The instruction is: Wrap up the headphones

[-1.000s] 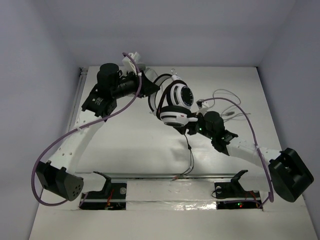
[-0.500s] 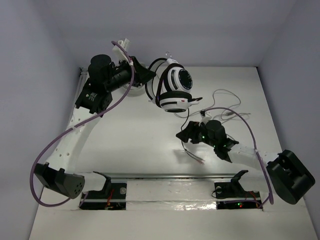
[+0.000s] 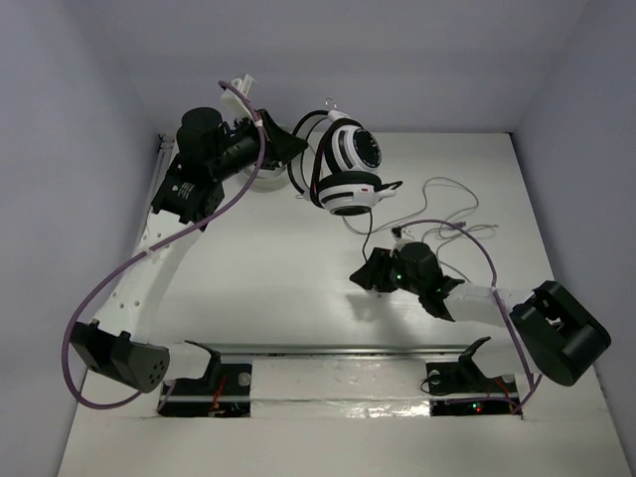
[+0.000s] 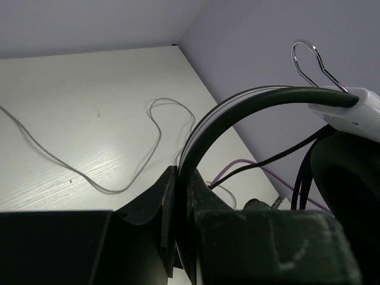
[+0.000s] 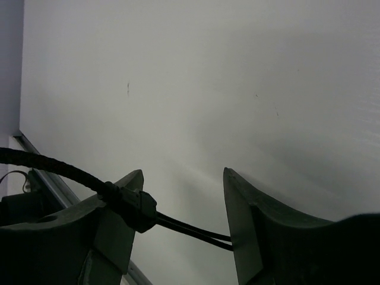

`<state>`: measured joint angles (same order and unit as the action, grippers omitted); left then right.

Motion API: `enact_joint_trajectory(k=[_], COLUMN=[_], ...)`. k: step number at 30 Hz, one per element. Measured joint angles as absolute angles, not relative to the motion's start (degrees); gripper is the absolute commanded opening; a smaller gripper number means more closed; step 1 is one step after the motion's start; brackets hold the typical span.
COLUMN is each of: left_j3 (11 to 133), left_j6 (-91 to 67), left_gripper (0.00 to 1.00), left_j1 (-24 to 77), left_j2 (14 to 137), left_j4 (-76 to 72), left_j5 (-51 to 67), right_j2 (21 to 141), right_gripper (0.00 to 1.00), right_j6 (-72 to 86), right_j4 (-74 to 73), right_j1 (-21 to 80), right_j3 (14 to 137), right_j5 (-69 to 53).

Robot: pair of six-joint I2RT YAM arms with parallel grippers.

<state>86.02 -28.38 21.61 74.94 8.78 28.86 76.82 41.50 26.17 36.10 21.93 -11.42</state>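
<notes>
Headphones [image 3: 348, 174] held in the air above the far side of the surface [image 3: 268, 268], cable [image 3: 370, 231] hanging down to the other arm.

Left gripper [image 3: 288, 151] is clamped hard on the black headband [image 4: 255, 98]. That looks the right hold: a stiff, narrow arc. Headset looks light, rigid plastic, with round glossy white earcups [image 3: 350, 192] and soft black pads. The shells are probably slippery, so avoid gripping them. Right gripper [image 5: 184, 178] is spread wide. The thin black cable crosses the gap, its small moulded junction [image 5: 133, 205] against one finger, not pinched. Cable is limp and thin, likely to slide and tangle. Best taken near the junction and fed round with light tension. A separate pale grey cable [image 4: 116, 191] lies loose on the surface.
</notes>
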Motion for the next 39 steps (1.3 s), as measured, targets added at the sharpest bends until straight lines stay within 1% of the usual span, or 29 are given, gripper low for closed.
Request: enact_joint_trajectory(k=[1, 2, 4, 7, 8, 11, 14, 19, 23, 28, 34, 39], left_j3=[86.0, 86.0, 86.0, 86.0, 85.9, 84.2, 79.9, 70.1, 64.5, 62.4, 60.7, 58.1], left_j6=[-28.4, -28.5, -28.6, -28.8, -29.0, -30.0, -32.2, -36.4, -37.4, -36.1, -32.2, -29.2], left_gripper=[0.0, 0.0, 0.0, 0.0, 0.0, 0.0, 0.0, 0.0, 0.0, 0.0, 0.0, 0.0], left_j1=[21.5, 21.4, 21.3, 21.3, 21.3, 21.3, 21.3, 21.3, 21.3, 22.0, 29.3, 36.0], left_j2=[74.9, 74.9, 74.9, 74.9, 74.9, 74.9, 74.6, 74.0, 74.1, 74.8, 76.1, 76.1], left_j4=[8.8, 8.8, 8.8, 8.8, 8.6, 7.5, 4.8, 0.8, 0.6, 1.1, 2.4, 4.7], left_j5=[28.3, 27.9, 26.5, 23.9, 23.0, 20.2, 15.7, 4.6, -6.3, -17.1, -27.4, -32.7], right_j2=[76.5, 76.1, 75.6, 75.2, 75.2, 75.1, 74.5, 72.4, 70.3, 69.3, 69.4, 68.0], right_gripper=[0.58, 0.53, 0.47, 0.28, 0.15, 0.0, 0.0, 0.0, 0.0, 0.0, 0.0, 0.0], right_j6=[42.0, 42.2, 42.8, 43.6, 43.8, 44.4, 44.8, 44.9, 44.9, 44.4, 41.3, 37.2], right_j4=[26.3, 26.4, 26.3, 26.2, 26.2, 26.2, 24.4, 14.5, 4.6, -7.6, -25.1, -35.4], right_j1=[36.4, 36.5, 36.9, 37.8, 38.3, 40.6, 45.0, 55.9, 64.8, 74.3, 80.8, 81.6], right_j3=[21.6, 21.2, 20.5, 19.9, 19.8, 19.8, 19.9, 24.4, 30.9, 42.2, 58.6, 69.2], right_j5=[-11.4, -11.4, -11.3, -10.9, -10.9, -10.4, -9.0, -3.0, 2.7, 8.9, 19.1, 27.3])
